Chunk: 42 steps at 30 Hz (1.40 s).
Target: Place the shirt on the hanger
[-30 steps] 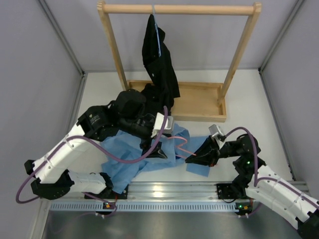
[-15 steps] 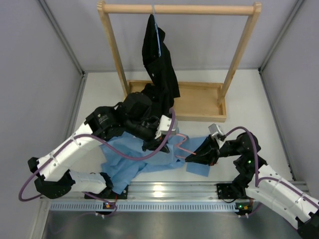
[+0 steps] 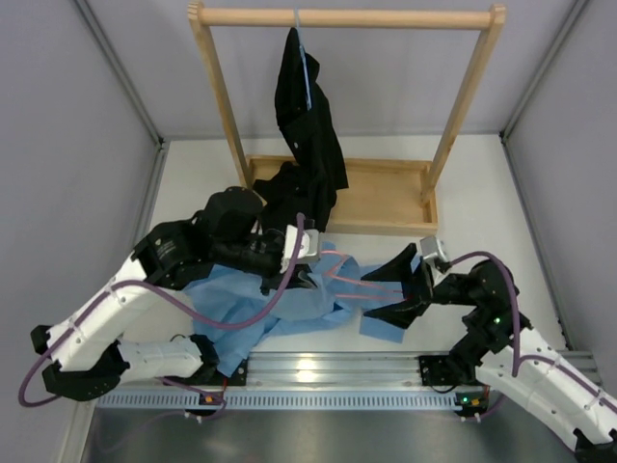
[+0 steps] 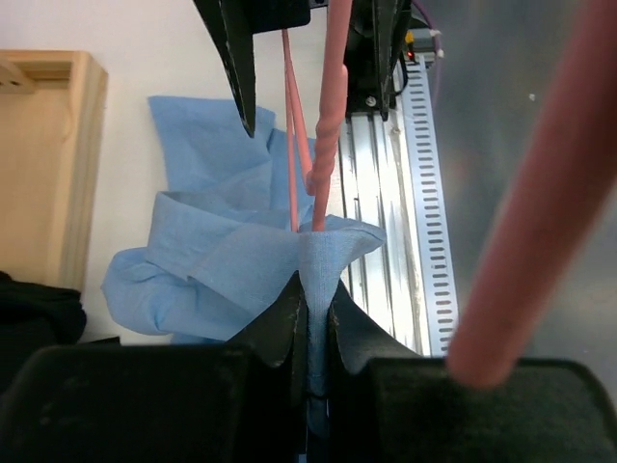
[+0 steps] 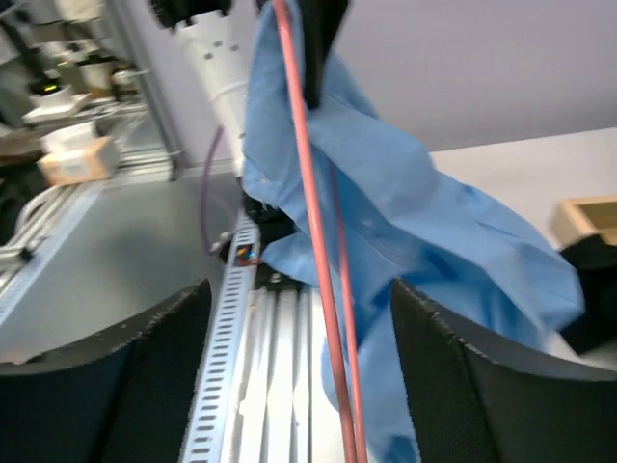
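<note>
The light blue shirt [image 3: 253,301] lies crumpled on the table by the near edge. My left gripper [image 3: 306,278] is shut on a raised fold of it; in the left wrist view the fold [image 4: 333,246] is pinched between the fingers [image 4: 284,323]. The pink hanger [image 3: 349,280] sticks out of the shirt toward the right, its thin wires [image 5: 313,251] passing between the spread fingers of my right gripper [image 3: 388,289]. That gripper [image 5: 299,386] is open and touches neither wire. How much of the hanger sits inside the shirt [image 5: 415,203] is hidden by fabric.
A wooden rack [image 3: 347,17] stands at the back with a black garment [image 3: 308,116] hanging from a thin blue hanger. Its wooden base tray [image 3: 386,203] lies just behind the shirt. A metal rail [image 3: 328,371] runs along the near edge between the arm bases.
My left gripper closed on a fold of the shirt. My right gripper opened, letting go of the hanger, and rose slightly.
</note>
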Motion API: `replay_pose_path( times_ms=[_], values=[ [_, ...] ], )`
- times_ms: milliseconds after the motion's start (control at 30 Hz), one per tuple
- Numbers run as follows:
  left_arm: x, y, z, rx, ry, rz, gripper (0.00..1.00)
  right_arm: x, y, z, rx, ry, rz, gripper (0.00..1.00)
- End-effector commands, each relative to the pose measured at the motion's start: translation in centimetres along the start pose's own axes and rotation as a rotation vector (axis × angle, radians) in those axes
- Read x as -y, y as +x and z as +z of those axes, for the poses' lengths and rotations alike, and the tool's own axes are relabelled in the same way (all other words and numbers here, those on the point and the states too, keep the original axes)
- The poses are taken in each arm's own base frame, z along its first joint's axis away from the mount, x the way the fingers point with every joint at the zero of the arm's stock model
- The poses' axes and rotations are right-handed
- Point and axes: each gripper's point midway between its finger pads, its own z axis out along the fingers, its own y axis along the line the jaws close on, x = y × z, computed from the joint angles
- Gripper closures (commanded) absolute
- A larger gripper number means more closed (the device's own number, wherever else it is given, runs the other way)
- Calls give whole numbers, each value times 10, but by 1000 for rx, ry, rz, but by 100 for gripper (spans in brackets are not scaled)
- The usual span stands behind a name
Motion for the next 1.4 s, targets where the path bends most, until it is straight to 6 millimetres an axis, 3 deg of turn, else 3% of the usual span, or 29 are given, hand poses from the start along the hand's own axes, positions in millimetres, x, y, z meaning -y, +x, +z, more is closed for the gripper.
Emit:
replay_pose_path(
  times_ms=[0,100,133,200,267,433,467,533,700,800,833,900,967,1167,1267,1367],
  values=[
    [-7,-33,-25,135,-120,65,100,25,-14,-13,22,231,-61,26],
    [-13,-33,-37,142,-197,50,100,53,-15,-41,47,498,-38,20],
    [-16,-32,-39,140,-224,36,100,73,-14,-60,64,669,2,20],
    [-15,-33,-48,156,-257,34,100,94,-12,-84,90,859,57,24],
    [-19,-34,-55,170,-304,39,100,97,-2,-85,72,873,89,24],
    [-18,-37,-72,238,-372,49,100,91,12,-71,112,793,195,31],
    [-18,-38,-73,243,-377,46,100,90,6,-67,149,770,194,32],
    [-14,-39,-73,252,-359,40,100,92,22,-57,124,728,252,32],
    [-4,-47,-74,306,-318,32,100,90,20,-19,151,538,298,32],
    [-3,-57,-81,369,-335,36,100,94,23,-7,151,484,310,33],
    [-3,-58,-81,377,-335,37,100,90,15,-1,169,432,284,33],
    [-2,-59,-83,392,-338,34,100,96,22,6,150,422,314,33],
    [-5,-59,-83,398,-357,24,100,95,14,13,178,376,297,34],
    [-5,-59,-87,421,-372,24,100,105,29,21,171,355,328,37],
    [-4,-60,-89,430,-377,29,100,106,34,25,166,332,358,44],
    [-7,-60,-91,432,-396,28,100,103,35,29,175,296,373,59]
  ],
)
